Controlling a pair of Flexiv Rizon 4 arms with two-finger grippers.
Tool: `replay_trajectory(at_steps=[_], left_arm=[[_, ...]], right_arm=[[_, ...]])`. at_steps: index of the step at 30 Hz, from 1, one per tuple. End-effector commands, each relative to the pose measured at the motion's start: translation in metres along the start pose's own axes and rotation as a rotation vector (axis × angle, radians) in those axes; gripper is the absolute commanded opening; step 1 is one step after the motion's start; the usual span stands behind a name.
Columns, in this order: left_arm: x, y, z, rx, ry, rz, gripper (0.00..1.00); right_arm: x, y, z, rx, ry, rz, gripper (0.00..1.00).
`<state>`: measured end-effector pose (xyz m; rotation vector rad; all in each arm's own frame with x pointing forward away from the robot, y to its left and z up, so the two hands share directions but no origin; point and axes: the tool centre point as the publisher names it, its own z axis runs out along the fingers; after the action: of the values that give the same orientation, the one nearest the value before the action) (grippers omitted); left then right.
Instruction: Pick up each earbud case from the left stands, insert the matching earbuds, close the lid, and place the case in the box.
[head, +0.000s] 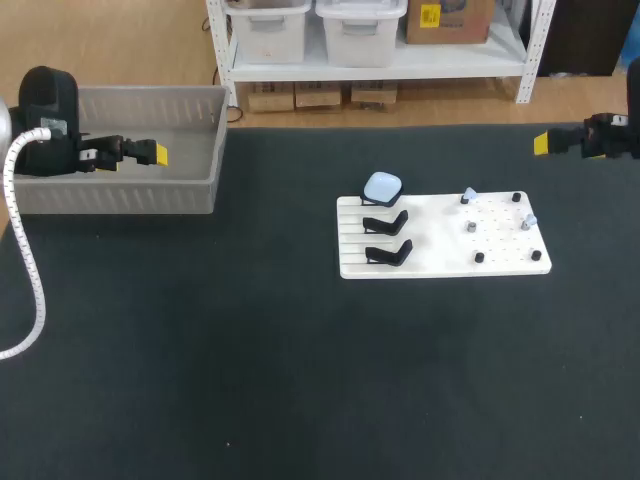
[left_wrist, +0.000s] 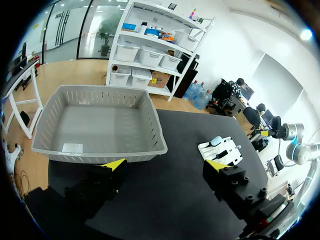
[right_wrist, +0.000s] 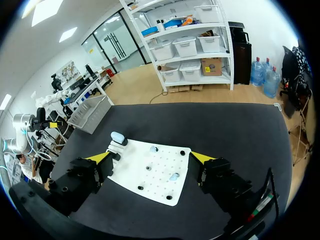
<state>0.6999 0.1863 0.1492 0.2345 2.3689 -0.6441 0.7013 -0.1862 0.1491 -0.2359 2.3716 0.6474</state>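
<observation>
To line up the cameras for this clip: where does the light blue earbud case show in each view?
Head view: the earbud case is right of centre, on the rear stand at the white board's left end.
Left wrist view: the case is far ahead of the left gripper, on the board.
Right wrist view: the case is ahead of the right gripper, at the board's far corner.
Shared landmark: the white board.

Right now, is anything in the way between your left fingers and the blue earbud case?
Nothing visible is. The left fingers hang open by the grey box, and only bare black table lies between them and the case on the white board.
</observation>
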Motion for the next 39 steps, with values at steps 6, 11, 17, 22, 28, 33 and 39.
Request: replay_trajectory(at_steps=[6, 11, 17, 22, 28, 33, 39], left_arm=[[-0.001, -0.002, 0.0, -0.008, 0.005, -0.002, 1.0], [-0.001, -0.002, 0.0, -0.008, 0.005, -0.002, 1.0], [-0.001, -0.002, 0.0, -0.008, 0.005, -0.002, 1.0], [-0.003, -0.002, 0.0, 0.033, -0.002, 0.027, 1.0], [-0.011, -0.008, -0.001, 0.225, -0.102, 0.215, 1.0], [-0.024, -0.011, 0.005, 0.299, -0.124, 0.373, 1.0], [-0.039, -0.022, 0.012, 0.445, -0.141, 0.545, 1.0]], right_arm=[[0.0, 0.0, 0.0, 0.002, 0.0, 0.0, 1.0], [0.0, 0.0, 0.0, 0.002, 0.0, 0.0, 1.0], [0.0, 0.0, 0.0, 0.002, 0.0, 0.0, 1.0], [0.0, 0.0, 0.0, 0.002, 0.0, 0.0, 1.0], [0.0, 0.0, 0.0, 0.002, 0.0, 0.0, 1.0], [0.0, 0.0, 0.0, 0.002, 0.0, 0.0, 1.0], [0.0, 0.0, 0.0, 0.002, 0.0, 0.0, 1.0]])
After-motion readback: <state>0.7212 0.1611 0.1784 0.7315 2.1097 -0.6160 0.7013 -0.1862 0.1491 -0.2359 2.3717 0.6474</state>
